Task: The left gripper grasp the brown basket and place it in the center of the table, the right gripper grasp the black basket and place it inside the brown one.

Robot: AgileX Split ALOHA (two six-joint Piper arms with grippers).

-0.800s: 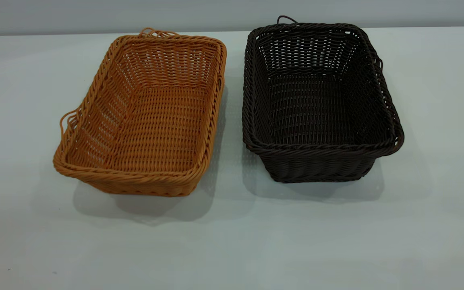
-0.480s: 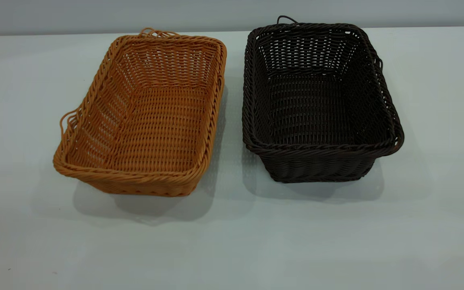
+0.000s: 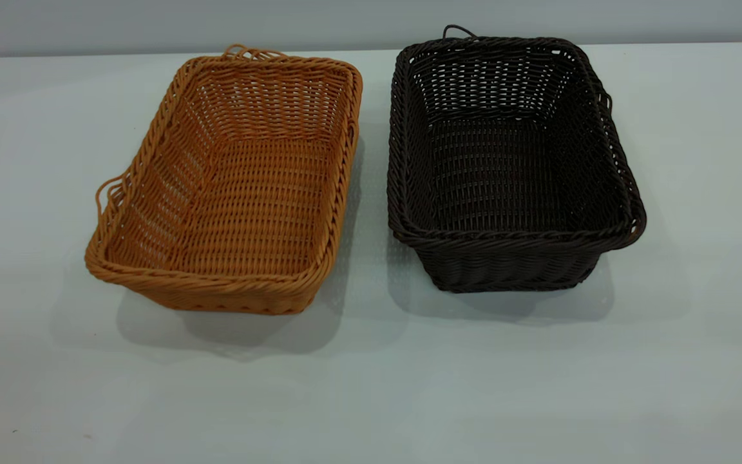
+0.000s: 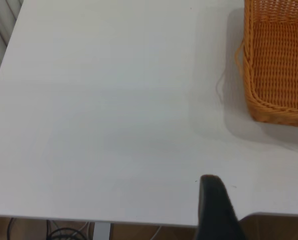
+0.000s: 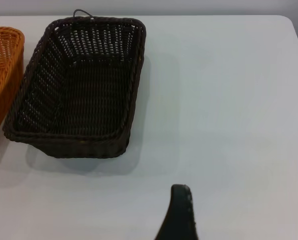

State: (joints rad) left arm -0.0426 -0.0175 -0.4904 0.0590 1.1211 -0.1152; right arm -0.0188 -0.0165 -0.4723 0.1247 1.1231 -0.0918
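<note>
- The brown basket (image 3: 232,183) sits left of centre in the exterior view, the black basket (image 3: 506,161) just beside it at centre-right, both on the table (image 3: 371,386) with a narrow gap between them.
- Only one dark finger of the left gripper (image 4: 216,210) shows, low in its wrist view, well apart from the brown basket; its opening cannot be judged.
- The right gripper (image 5: 179,215) likewise shows one finger, well away from the black basket; its opening cannot be judged.

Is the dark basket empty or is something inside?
Empty. The black basket shows only its bare woven bottom in both the exterior and right wrist views.

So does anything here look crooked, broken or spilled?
Only slightly: the brown basket sits turned at an angle on the table, while the black basket beside it sits squarer. Both are upright, empty, apparently undamaged.
</note>
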